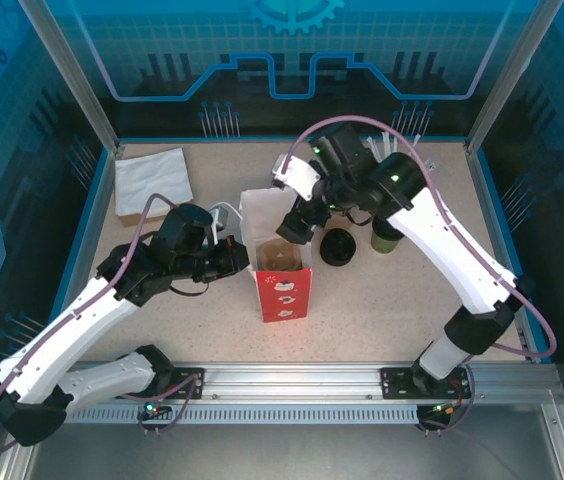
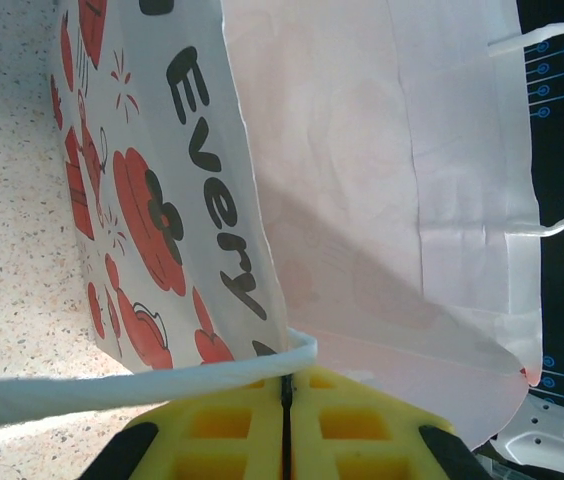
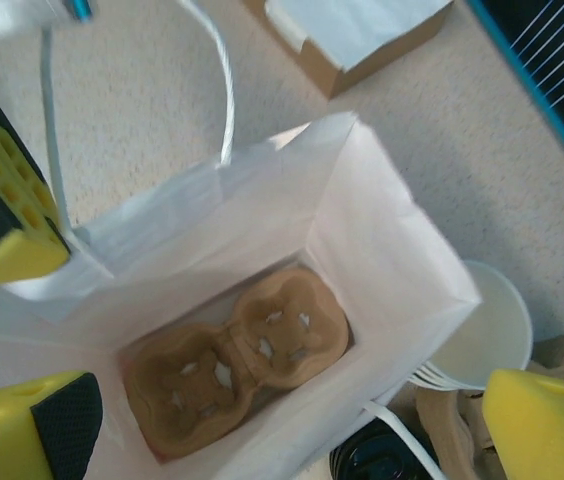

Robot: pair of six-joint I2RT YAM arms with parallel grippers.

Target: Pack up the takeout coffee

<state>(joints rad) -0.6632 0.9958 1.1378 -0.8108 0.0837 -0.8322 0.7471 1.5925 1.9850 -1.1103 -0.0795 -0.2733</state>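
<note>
Cup [image 1: 386,240] noted right of centre in the overhead view, standing on the table [image 1: 382,300] just right of its lid [image 1: 338,247]. A greenish lower band is made out; the upper part is covered by the right arm. From the right wrist, a white open rim is seen at the right edge, taken to be a different cup. The lid is round and black and lies flat. Both are outside the bag [image 1: 284,290], which stands open-mouthed at frame centre, left of the lid. A brown moulded carrier [image 3: 237,365] lies on the bag's floor, with two wells visible.

In the right wrist view the lid is cut off by the bottom edge and part of the cup rim is hidden behind the bag wall. White prong-like pieces beside the rim are not identified.

"Every" is read in black on the bag's printed side, among red flower shapes. White marks on the red panel seen from overhead are too small to read.

Left gripper [image 2: 284,400] is clenched, its yellow pads shut on nothing, the bag's white handle [image 2: 112,385] lying across their tips. Right gripper [image 3: 282,430] is released, its pads wide apart above the bag mouth with nothing held.
</note>
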